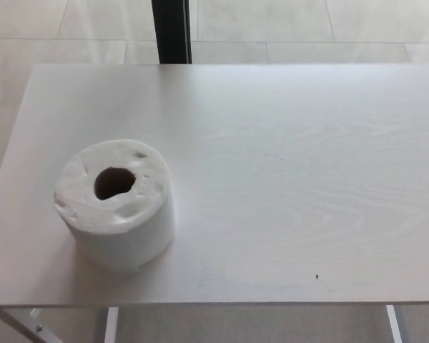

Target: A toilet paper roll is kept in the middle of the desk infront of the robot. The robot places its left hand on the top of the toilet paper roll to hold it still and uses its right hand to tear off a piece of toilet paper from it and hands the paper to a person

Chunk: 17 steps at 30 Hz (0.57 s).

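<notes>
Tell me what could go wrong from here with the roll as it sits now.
1. Neither hand is in view, so nothing pins the toilet paper roll; a pull on it now would probably drag or tip it.
2. It stands near the desk's left front corner, so a nudge could send it off the edge.
3. No loose tail shows from above, so finding a sheet to grasp may be hard.
</notes>
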Motion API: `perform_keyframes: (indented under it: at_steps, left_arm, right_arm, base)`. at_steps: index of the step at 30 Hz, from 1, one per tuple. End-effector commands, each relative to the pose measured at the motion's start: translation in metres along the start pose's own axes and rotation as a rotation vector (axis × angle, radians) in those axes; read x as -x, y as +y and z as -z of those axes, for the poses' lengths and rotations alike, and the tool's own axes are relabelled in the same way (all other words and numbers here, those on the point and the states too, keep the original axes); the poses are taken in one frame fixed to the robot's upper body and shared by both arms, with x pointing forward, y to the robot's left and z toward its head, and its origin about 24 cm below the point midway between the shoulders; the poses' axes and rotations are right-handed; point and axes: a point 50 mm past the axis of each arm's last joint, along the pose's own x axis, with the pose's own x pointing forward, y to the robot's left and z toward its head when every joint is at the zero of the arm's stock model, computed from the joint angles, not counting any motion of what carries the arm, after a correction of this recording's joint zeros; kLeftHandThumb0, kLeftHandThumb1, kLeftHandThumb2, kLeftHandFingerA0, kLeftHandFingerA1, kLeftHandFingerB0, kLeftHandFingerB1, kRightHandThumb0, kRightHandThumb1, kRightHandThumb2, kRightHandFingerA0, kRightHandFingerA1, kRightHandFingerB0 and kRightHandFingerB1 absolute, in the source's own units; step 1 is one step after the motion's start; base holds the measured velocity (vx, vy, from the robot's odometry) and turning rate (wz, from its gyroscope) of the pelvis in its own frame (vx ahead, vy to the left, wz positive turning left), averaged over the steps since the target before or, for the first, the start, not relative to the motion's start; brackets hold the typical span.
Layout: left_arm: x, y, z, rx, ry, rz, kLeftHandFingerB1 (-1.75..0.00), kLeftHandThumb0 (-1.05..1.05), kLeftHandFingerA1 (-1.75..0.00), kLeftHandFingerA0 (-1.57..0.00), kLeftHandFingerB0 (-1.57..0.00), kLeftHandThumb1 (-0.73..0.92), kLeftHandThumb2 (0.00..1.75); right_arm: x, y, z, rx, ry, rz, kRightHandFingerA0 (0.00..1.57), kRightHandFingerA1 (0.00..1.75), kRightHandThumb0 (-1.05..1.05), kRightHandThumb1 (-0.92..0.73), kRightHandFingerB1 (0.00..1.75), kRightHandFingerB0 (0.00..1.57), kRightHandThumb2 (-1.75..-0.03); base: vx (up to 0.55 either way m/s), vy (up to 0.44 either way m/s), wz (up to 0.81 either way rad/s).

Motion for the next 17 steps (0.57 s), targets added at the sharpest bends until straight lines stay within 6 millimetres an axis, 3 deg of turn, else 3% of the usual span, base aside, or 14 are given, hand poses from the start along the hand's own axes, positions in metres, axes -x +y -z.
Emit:
perform_keyframes:
  at_steps: [1, 2, 3, 4, 6, 7, 9, 10, 12, 13, 14, 15, 16, 17]
  left_arm:
    - [0.154, 0.184, 0.155, 0.198, 0.943, -0.484, -0.40, -0.67, -0.55, -0.38, -0.28, 0.89, 0.66]
    - [0.155, 0.185, 0.157, 0.196, 0.950, -0.489, -0.40, -0.67, -0.55, -0.38, -0.28, 0.89, 0.66]
    - [0.157, 0.185, 0.159, 0.190, 0.963, -0.496, -0.41, -0.66, -0.57, -0.39, -0.26, 0.90, 0.67]
    - [0.159, 0.183, 0.164, 0.192, 0.982, -0.519, -0.43, -0.65, -0.66, -0.47, -0.26, 0.89, 0.66]
    - [0.159, 0.172, 0.175, 0.223, 1.045, -0.585, -0.55, -0.65, -0.70, -0.56, -0.22, 0.86, 0.65]
    - [0.160, 0.168, 0.179, 0.253, 1.065, -0.604, -0.56, -0.65, -0.72, -0.48, -0.18, 0.87, 0.66]
    - [0.162, 0.158, 0.189, 0.327, 1.108, -0.626, -0.57, -0.67, -0.73, -0.30, -0.05, 0.70, 0.98]
    - [0.166, 0.154, 0.193, 0.351, 1.123, -0.628, -0.54, -0.62, -0.84, -0.22, -0.03, 0.91, 0.66]
    - [0.178, 0.151, 0.196, 0.381, 1.156, -0.649, -0.53, -0.62, -0.90, -0.15, -0.03, 0.91, 0.63]
    - [0.189, 0.145, 0.201, 0.358, 1.203, -0.657, -1.03, -0.60, -1.71, -0.60, -0.30, 0.88, 0.64]
    - [0.211, 0.135, 0.207, 0.205, 1.316, -0.576, -0.86, -0.61, -1.46, -1.33, -0.52, 0.66, 1.08]
    - [0.223, 0.133, 0.207, 0.027, 1.394, -0.394, -0.90, -0.66, -1.71, -1.12, -0.41, 0.86, 0.72]
    - [0.229, 0.136, 0.211, -0.020, 1.417, -0.327, -0.67, -0.65, -1.59, -1.11, -0.29, 0.82, 0.69]
    - [0.229, 0.136, 0.211, -0.020, 1.417, -0.327, -0.67, -0.65, -1.59, -1.11, -0.29, 0.82, 0.69]
  right_arm:
    - [0.064, 0.011, 0.153, -0.987, 0.674, 0.538, 0.36, 0.85, -0.31, -0.69, 0.31, 0.19, -0.60]
    - [0.064, 0.012, 0.154, -1.002, 0.679, 0.541, 0.36, 0.85, -0.31, -0.69, 0.31, 0.19, -0.60]
    - [0.062, 0.013, 0.155, -1.049, 0.688, 0.554, 0.45, 0.76, -0.23, -0.52, 0.46, 0.03, -0.96]
    - [0.058, 0.014, 0.155, -1.102, 0.707, 0.575, 0.33, 0.75, -0.30, -0.70, 0.30, 0.16, -0.61]
    - [0.045, 0.020, 0.153, -1.280, 0.762, 0.693, 0.30, 1.05, -0.29, -0.69, 0.32, 0.24, -0.58]
    - [0.042, 0.023, 0.152, -1.303, 0.768, 0.704, 0.35, 0.74, -0.23, -0.51, 0.49, 0.09, -0.96]
    - [0.036, 0.032, 0.148, -1.311, 0.817, 0.723, 0.17, 0.59, -0.30, -0.73, 0.31, 0.16, -0.62]
    - [0.036, 0.036, 0.148, -1.289, 0.878, 0.742, 0.20, 0.51, -0.32, -0.72, 0.30, 0.20, -0.61]
    - [0.038, 0.040, 0.149, -1.269, 0.922, 0.757, 0.25, 0.54, -0.30, -0.72, 0.32, 0.21, -0.62]
    - [0.042, 0.049, 0.151, -1.310, 0.928, 0.766, 0.26, 0.59, -0.24, -0.75, 0.30, 0.18, -0.63]
    - [0.050, 0.062, 0.155, -1.382, 0.927, 0.764, 0.03, 0.43, -0.24, -0.76, 0.30, 0.14, -0.63]
    - [0.055, 0.068, 0.159, -1.378, 0.947, 0.738, 0.04, 0.46, -0.26, -0.75, 0.30, 0.18, -0.62]
    - [0.060, 0.072, 0.162, -1.365, 0.958, 0.733, 0.27, 0.97, -0.29, -0.73, 0.31, 0.21, -0.62]
    - [0.060, 0.072, 0.162, -1.365, 0.958, 0.733, 0.27, 0.97, -0.29, -0.73, 0.31, 0.21, -0.62]
  base:
    - [0.00, 0.000, 0.00]
    - [0.00, 0.000, 0.00]
    - [0.00, 0.000, 0.00]
    - [0.00, 0.000, 0.00]
    - [0.00, 0.000, 0.00]
    - [0.00, 0.000, 0.00]
    - [0.00, 0.000, 0.00]
    - [0.00, 0.000, 0.00]
    - [0.00, 0.000, 0.00]
    - [0.00, 0.000, 0.00]
    - [0.00, 0.000, 0.00]
    - [0.00, 0.000, 0.00]
    - [0.00, 0.000, 0.00]
    - [0.00, 0.000, 0.00]
